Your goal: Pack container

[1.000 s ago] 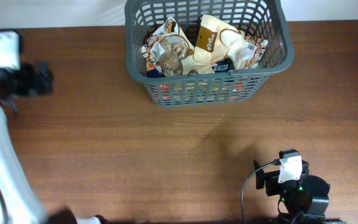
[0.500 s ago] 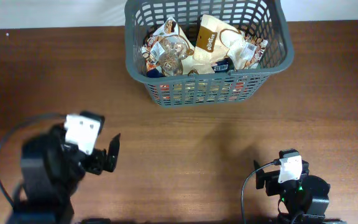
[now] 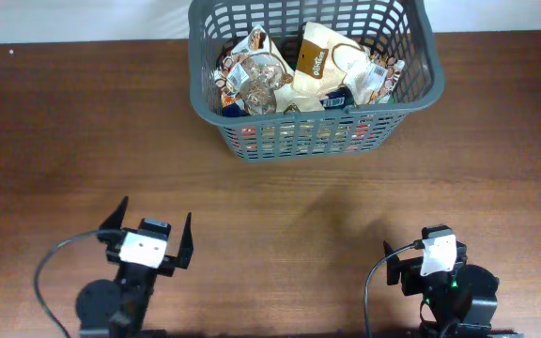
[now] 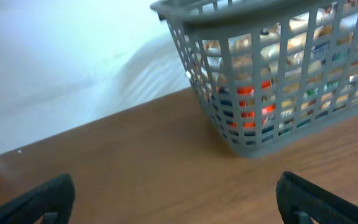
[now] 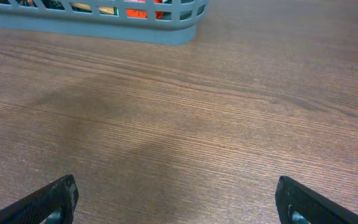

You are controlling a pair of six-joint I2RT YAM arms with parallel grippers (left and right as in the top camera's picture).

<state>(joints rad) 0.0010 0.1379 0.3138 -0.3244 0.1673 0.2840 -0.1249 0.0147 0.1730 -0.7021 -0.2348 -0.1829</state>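
The container is a dark grey slotted basket (image 3: 195,89) at the table's far middle. It holds several snack packets, among them a cream and brown one (image 3: 325,58) and a clear wrapped one (image 3: 254,73). My left gripper (image 3: 154,218) is open and empty near the front left of the table, well short of the basket. In the left wrist view the basket wall (image 4: 272,134) shows ahead to the right of the open fingers (image 4: 176,193). My right gripper (image 5: 176,193) is open and empty over bare wood at the front right; the basket's base (image 5: 166,32) shows at the top.
The wooden table (image 3: 299,207) runs between the basket and both arms. A pale wall or cloth (image 4: 61,56) lies behind the table. The right arm's base (image 3: 454,291) sits at the front right edge.
My left arm has swung in from the far left edge to the front left of the table and now points at the basket, fingers open. The right arm has not moved.
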